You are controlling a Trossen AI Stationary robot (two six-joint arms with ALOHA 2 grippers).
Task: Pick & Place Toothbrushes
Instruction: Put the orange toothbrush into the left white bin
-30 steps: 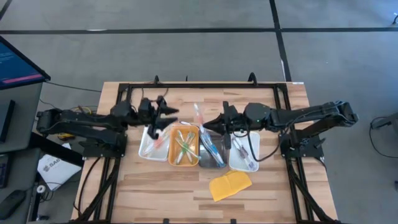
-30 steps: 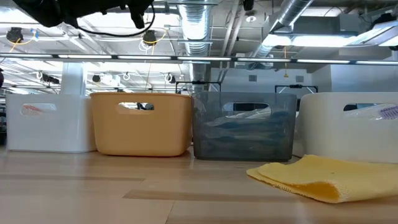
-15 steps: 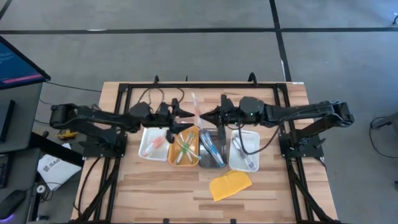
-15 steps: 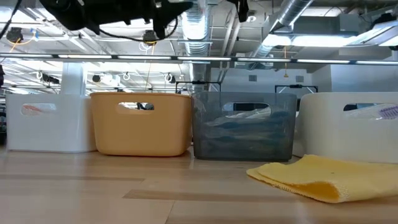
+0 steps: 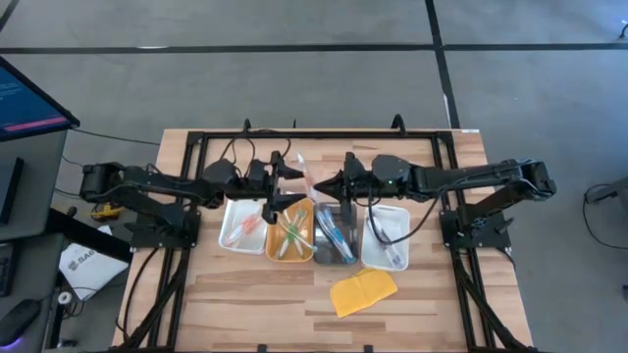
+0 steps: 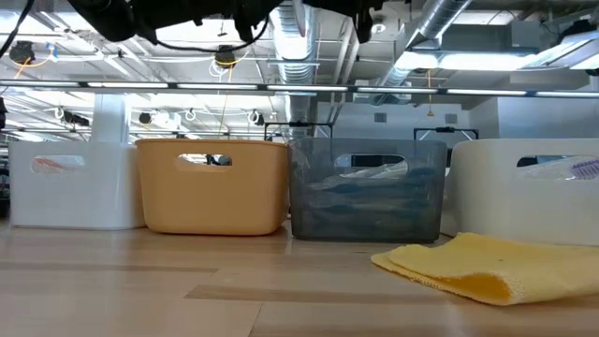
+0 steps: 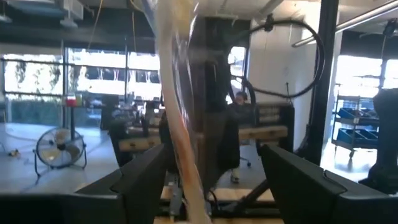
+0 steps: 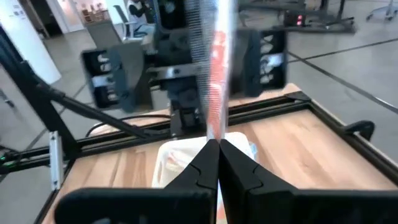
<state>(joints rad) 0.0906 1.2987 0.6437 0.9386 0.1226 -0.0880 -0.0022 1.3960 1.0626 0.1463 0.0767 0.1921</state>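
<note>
One light, stiff, slippery toothbrush (image 5: 310,176) sits clamped in my right gripper (image 5: 329,182); left gripper (image 5: 290,175), at nine o'clock, stands apart.

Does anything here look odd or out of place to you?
One thing: a pink packaged toothbrush is up in the air between the two arms, pinched by the right gripper, with the left gripper open beside it. The crumpled yellow cloth pad lies askew outside the trays.

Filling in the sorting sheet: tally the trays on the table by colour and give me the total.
white trays: 2
orange tray: 1
grey tray: 1
Total: 4
</note>
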